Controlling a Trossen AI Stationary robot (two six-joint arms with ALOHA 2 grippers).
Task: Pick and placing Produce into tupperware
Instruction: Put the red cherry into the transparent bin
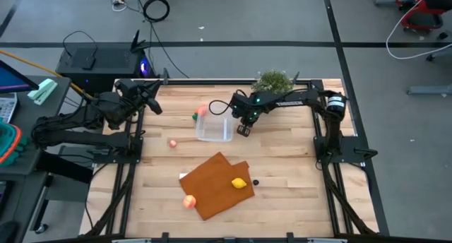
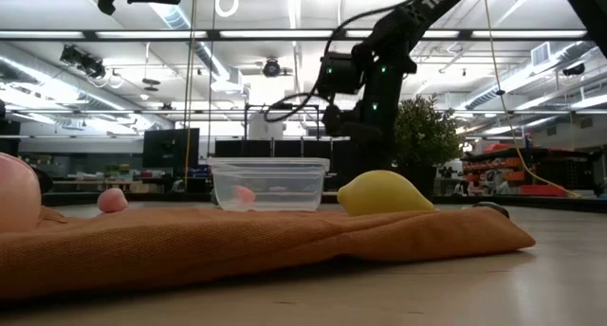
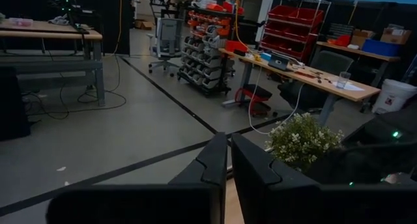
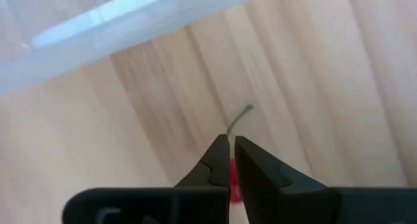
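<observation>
Just above a small red piece (image 4: 229,178) by the box (image 1: 214,129) with the right gripper (image 4: 230,146) — fingers shut, empty. Holding the left gripper (image 3: 228,146) shut, empty, at the table's edge. Sitting in the box: one pink piece (image 2: 244,194) only — lemon (image 1: 239,183), peach (image 1: 188,201) and others waiting outside.

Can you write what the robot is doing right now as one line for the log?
right gripper: jaws shut, empty, above small red piece with green stem, beside tupperware | left gripper: jaws shut, waiting at far left | lemon: on mat

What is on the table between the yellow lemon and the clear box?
From above, only the orange-brown mat and bare wood lie between the lemon and the clear box.
</observation>
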